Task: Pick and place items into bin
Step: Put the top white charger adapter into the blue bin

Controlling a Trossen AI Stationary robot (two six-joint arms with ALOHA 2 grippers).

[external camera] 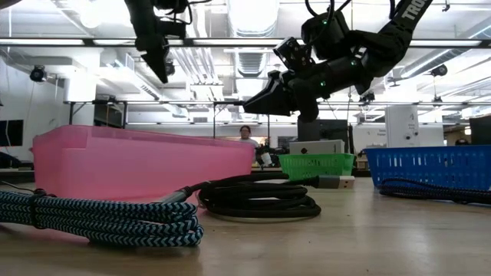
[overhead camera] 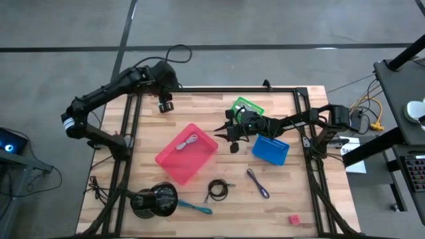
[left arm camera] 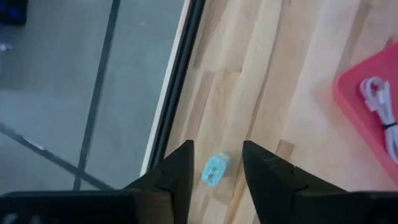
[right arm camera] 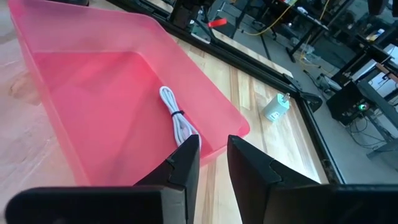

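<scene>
A pink bin [overhead camera: 187, 154] lies mid-table with a white cord [overhead camera: 190, 141] coiled on its floor. My left gripper [left arm camera: 216, 155] hangs open, high over the table's far left corner. A light-blue block [left arm camera: 214, 171] lies on the wood below it, seen between its fingers. My right gripper [right arm camera: 213, 152] hovers by the bin's right rim [right arm camera: 239, 124], fingers narrowly open and holding nothing. On the near part of the table lie a black cord [overhead camera: 218, 190], a purple cord [overhead camera: 257, 182], a teal cord [external camera: 100, 218] and a red block [overhead camera: 293, 219].
A green basket [overhead camera: 247, 106] stands at the far side and a blue basket [overhead camera: 271, 149] to the right of my right gripper. A large black round object [overhead camera: 156, 199] sits at the near left. A black frame rail [left arm camera: 177, 81] runs along the table's edge.
</scene>
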